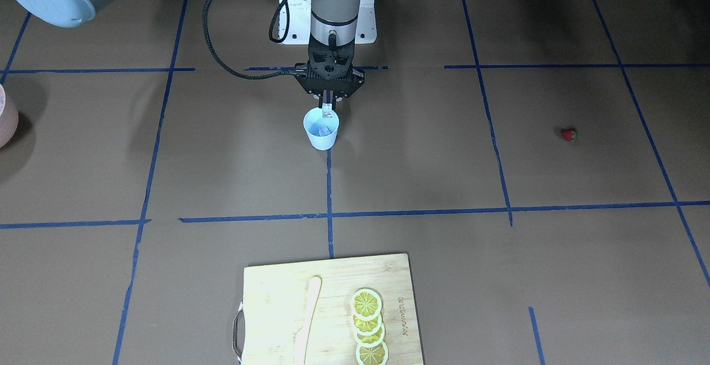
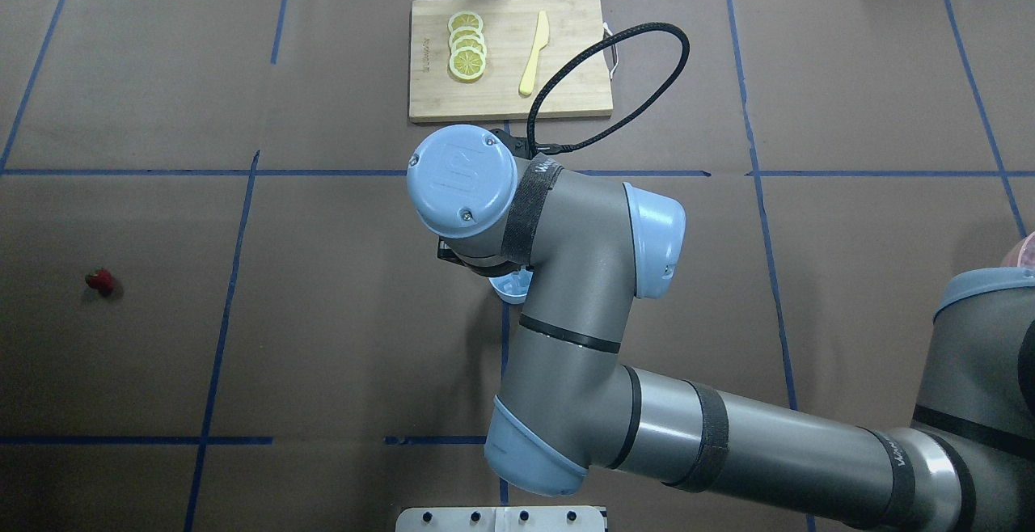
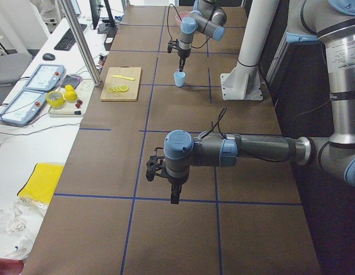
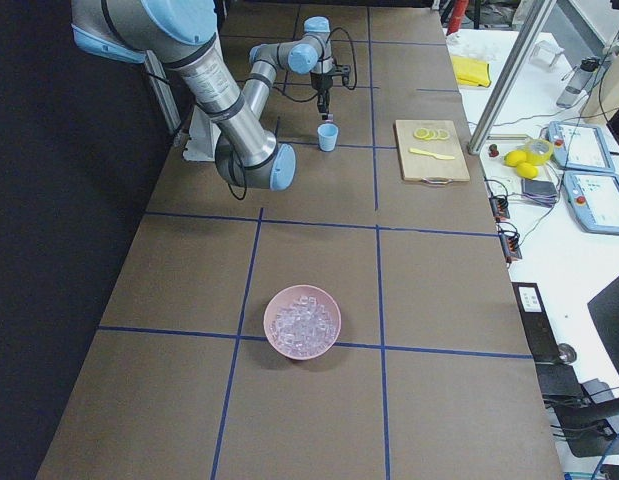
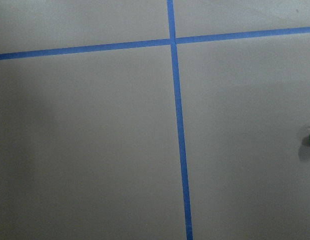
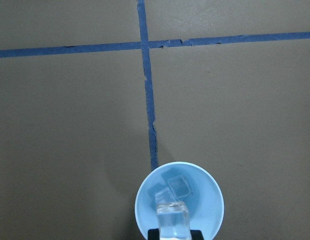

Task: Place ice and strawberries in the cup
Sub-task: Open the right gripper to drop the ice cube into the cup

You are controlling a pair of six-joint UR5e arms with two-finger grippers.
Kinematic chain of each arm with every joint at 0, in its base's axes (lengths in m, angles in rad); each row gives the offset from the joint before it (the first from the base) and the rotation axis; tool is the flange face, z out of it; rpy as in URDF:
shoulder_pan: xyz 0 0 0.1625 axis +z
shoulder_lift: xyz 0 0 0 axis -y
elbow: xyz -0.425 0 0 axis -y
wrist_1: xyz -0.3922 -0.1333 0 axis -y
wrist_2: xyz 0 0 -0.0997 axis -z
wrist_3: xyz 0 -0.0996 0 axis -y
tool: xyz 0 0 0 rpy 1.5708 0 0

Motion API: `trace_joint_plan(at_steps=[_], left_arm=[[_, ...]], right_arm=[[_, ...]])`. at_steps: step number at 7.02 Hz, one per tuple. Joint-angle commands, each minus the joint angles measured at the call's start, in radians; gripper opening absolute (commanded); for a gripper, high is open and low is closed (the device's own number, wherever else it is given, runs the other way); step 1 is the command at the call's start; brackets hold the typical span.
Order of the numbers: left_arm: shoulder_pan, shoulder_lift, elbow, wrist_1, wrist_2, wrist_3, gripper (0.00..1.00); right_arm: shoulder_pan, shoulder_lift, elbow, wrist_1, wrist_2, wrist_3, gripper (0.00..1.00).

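One ice cube [image 6: 172, 222] sits clenched in the right pincer [image 1: 328, 109], with the cup [image 1: 321, 138] directly beneath; the drop likely needs only opening.

— Where is the right arm [image 2: 728, 443] in this shot?
— Reaching in over the surface [image 2: 323, 338], elbow folded, wrist turned straight down near the middle. The right claw [image 1: 328, 109] points downward, its fingers pinched on a clear ice cube [image 1: 328, 113].
— And the left arm [image 3: 257, 150]?
— Stretched out level, well apart from the other, wrist bent down. The left claw [image 3: 175, 197] hangs above the surface. From where I stand, I can't make out how its fingers are set.
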Motion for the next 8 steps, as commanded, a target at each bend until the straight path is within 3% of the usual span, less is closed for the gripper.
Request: trace_joint_plan(at_steps=[1, 5, 6, 8], left_arm=[[-0.001, 0.000, 0.001, -0.001, 0.000, 0.000, 1.00], [0.001, 0.000, 0.000, -0.004, 0.000, 0.000, 1.00], [0.001, 0.000, 0.000, -0.006, 0.002, 0.000, 1.00], [0.002, -0.011, -0.002, -0.010, 0.000, -0.008, 1.00]], right_arm=[[-0.001, -0.018, 0.008, 0.002, -0.002, -0.004, 0.98], [0.022, -0.018, 0.054, -0.004, 0.013, -0.019, 0.99], [0.075, -0.021, 0.056, -0.004, 0.054, -0.059, 0.99], [0.239, -0.089, 0.101, -0.002, 0.219, -0.254, 0.99]])
